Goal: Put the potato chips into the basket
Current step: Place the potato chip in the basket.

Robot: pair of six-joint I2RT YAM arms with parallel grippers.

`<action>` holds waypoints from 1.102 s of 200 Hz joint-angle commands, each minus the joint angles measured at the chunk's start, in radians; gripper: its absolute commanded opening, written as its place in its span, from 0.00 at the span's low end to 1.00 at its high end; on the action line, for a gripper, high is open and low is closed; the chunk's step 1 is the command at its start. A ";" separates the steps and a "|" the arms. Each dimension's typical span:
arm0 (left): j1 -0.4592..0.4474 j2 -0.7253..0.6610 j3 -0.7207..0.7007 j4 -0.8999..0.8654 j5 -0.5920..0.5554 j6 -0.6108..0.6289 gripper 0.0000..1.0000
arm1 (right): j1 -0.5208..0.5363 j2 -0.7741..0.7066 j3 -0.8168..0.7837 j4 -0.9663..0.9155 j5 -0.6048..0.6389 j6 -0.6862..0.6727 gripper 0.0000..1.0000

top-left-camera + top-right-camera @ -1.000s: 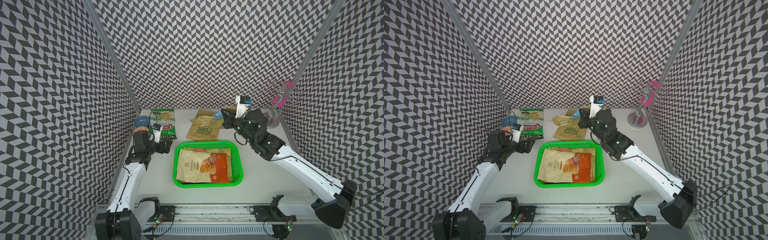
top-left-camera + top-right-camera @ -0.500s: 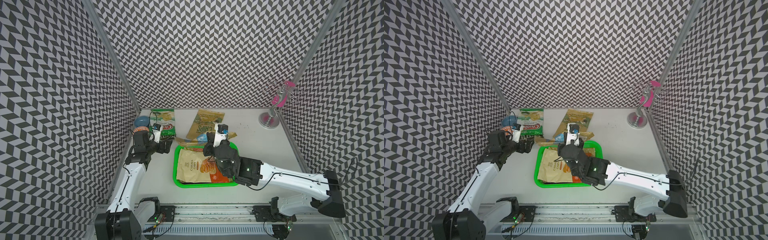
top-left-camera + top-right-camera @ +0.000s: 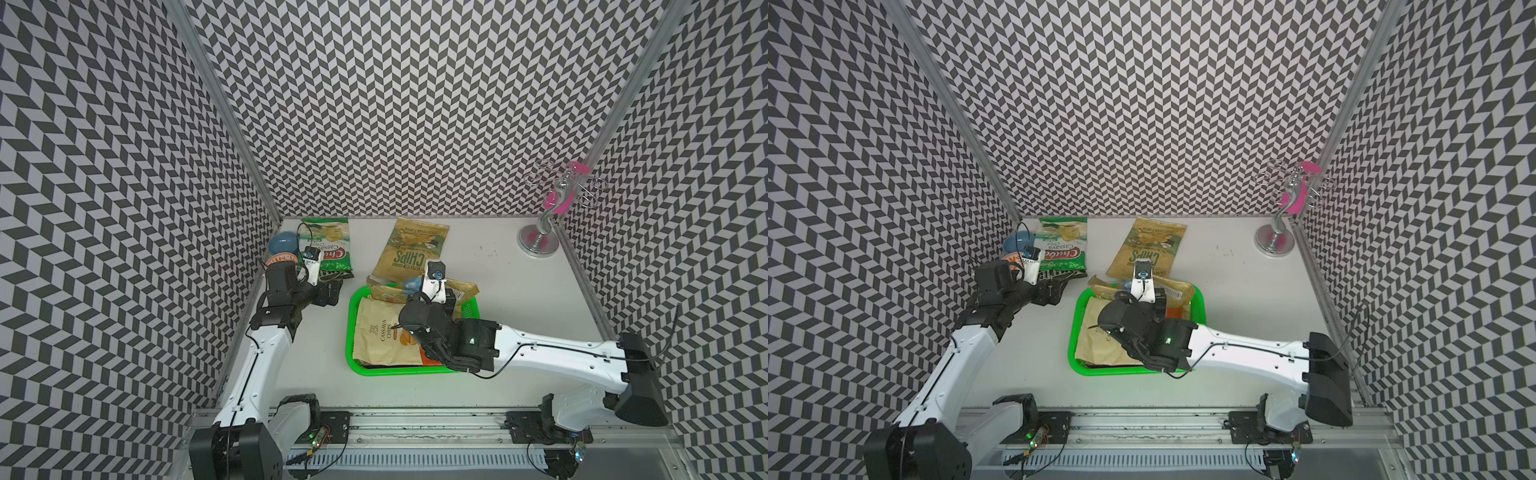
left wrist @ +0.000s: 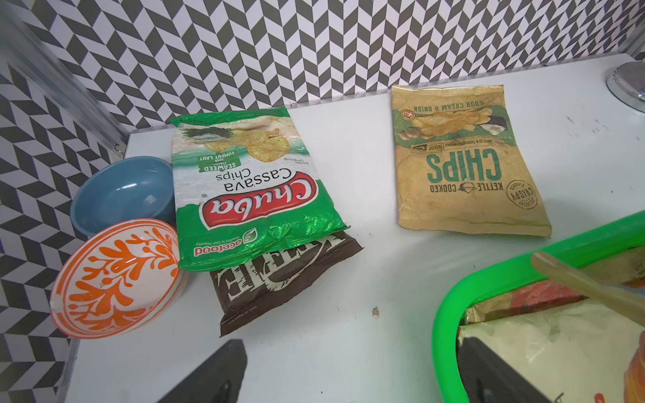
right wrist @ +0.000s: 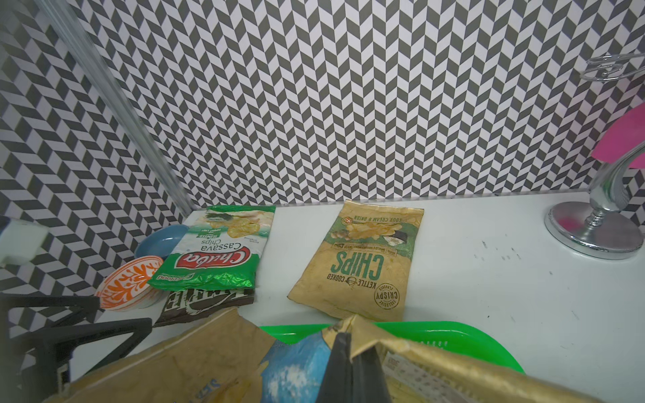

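Plainly, the job stood partway done. The right claw (image 5: 350,345) was pinched shut on a tan kraft bag (image 5: 181,363), which hung crumpled beneath it over the far rim of the green basket (image 3: 351,332), partly inside and partly overhanging. Under that claw the basket held a beige-orange cassava bag (image 3: 380,332), with something dark below it that I could not identify. Three bags lay outside. A tan CHIPS bag (image 4: 464,174) sat on the table just beyond the right claw. Ahead of the left claw (image 3: 332,294), whose jaws stood wide and empty, a green-white Chuba bag (image 4: 251,195) overlapped a brown Kettle bag (image 4: 279,279). By my reckoning, one release and three more pickups were left.
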State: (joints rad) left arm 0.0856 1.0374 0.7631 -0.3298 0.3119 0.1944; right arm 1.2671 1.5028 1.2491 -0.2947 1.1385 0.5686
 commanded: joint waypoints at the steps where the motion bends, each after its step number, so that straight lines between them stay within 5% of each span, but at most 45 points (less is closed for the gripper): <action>1: 0.008 -0.028 -0.001 0.025 -0.005 -0.005 0.99 | 0.006 0.021 0.013 0.044 0.071 -0.028 0.00; 165: 0.009 -0.031 -0.001 0.022 0.006 -0.004 0.99 | -0.092 0.075 -0.116 0.336 0.025 -0.325 0.00; 220: 0.010 -0.031 0.000 0.022 0.006 -0.004 0.99 | -0.095 0.106 -0.119 0.269 -0.010 -0.281 0.00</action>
State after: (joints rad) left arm 0.0898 1.0245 0.7631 -0.3290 0.3099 0.1894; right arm 1.1748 1.5967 1.1263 -0.0208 1.1454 0.2615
